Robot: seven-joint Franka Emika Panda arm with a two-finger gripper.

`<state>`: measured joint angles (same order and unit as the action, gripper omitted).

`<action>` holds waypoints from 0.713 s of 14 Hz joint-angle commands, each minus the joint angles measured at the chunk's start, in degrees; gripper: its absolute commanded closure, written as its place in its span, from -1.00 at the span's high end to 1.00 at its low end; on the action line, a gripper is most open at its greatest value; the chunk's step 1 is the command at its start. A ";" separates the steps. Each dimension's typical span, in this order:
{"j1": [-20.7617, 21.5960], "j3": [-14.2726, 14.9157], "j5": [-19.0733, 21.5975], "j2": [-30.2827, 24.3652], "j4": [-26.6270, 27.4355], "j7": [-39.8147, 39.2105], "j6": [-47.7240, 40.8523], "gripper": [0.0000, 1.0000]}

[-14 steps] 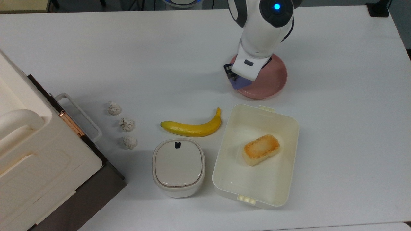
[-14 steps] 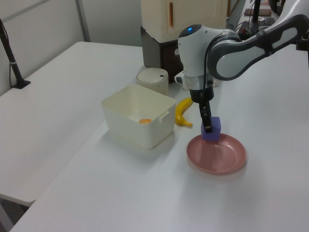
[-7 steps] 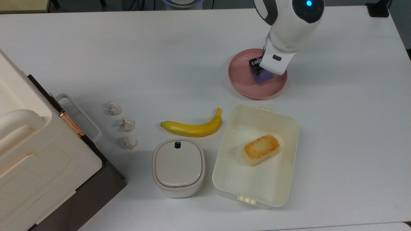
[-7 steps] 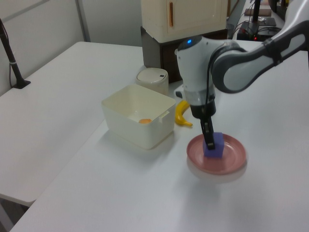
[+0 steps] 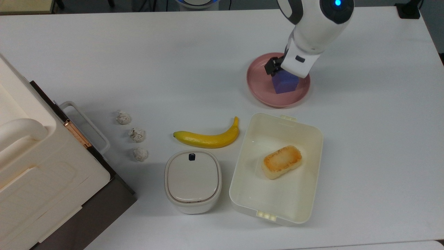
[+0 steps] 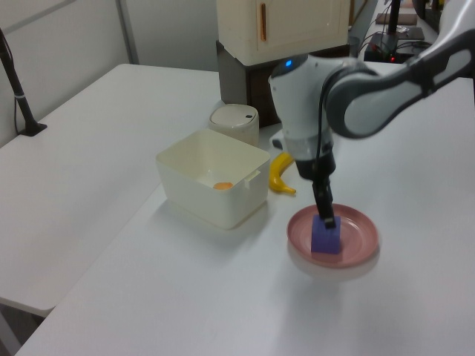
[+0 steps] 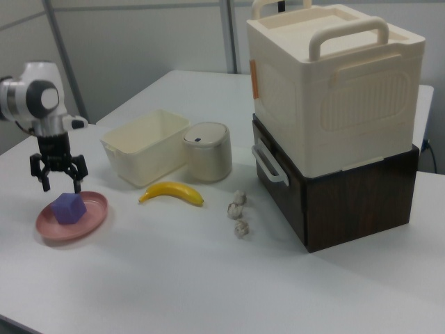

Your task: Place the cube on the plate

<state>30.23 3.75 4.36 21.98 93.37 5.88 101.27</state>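
The blue-purple cube (image 5: pixel 285 83) (image 6: pixel 326 239) (image 7: pixel 69 207) rests on the pink plate (image 5: pixel 259 85) (image 6: pixel 358 236) (image 7: pixel 94 212), slightly tilted in the right view. My gripper (image 7: pixel 60 184) (image 5: pixel 285 71) (image 6: pixel 327 219) hovers just above the cube. It is open, its two dark fingers (image 7: pixel 43 179) spread to either side with nothing between them. In the top view the white hand covers the cube's far edge, and one dark finger (image 5: pixel 270 66) sticks out on the top view's left.
A cream rectangular container (image 5: pixel 242 166) holding a toasted bread block (image 5: pixel 281 161) lies beside the plate. A banana (image 5: pixel 208 139), a lidded cream pot (image 5: pixel 193 180), three crumpled lumps (image 5: pixel 137 134) and a large cream box (image 7: pixel 334 83) on a dark base stand farther off.
The gripper carried the cube from the plate's edge to over the plate, set it down and opened. The fingers now stand slightly above the cube.
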 commanded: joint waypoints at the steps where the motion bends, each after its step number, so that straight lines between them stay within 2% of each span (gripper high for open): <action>1: -6.64 -0.67 -0.14 -10.96 0.76 0.62 -7.13 1.00; 2: -10.42 -1.89 -0.58 -12.47 0.41 0.53 -7.49 1.00; 3: -17.51 -4.86 -1.80 -14.23 0.23 0.19 -8.19 1.00; 4: -21.58 -6.28 -2.95 -14.77 -0.73 0.01 -8.37 1.00; 5: -23.79 -6.39 -4.09 -14.77 -1.26 0.09 -8.28 1.00; 8: -28.28 -4.38 -9.01 -14.68 -1.62 -0.08 -7.94 1.00; 10: -28.48 -1.22 -9.46 -14.68 -1.96 -0.87 -7.58 1.00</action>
<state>1.81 -0.24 -3.71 7.23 91.82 5.13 93.79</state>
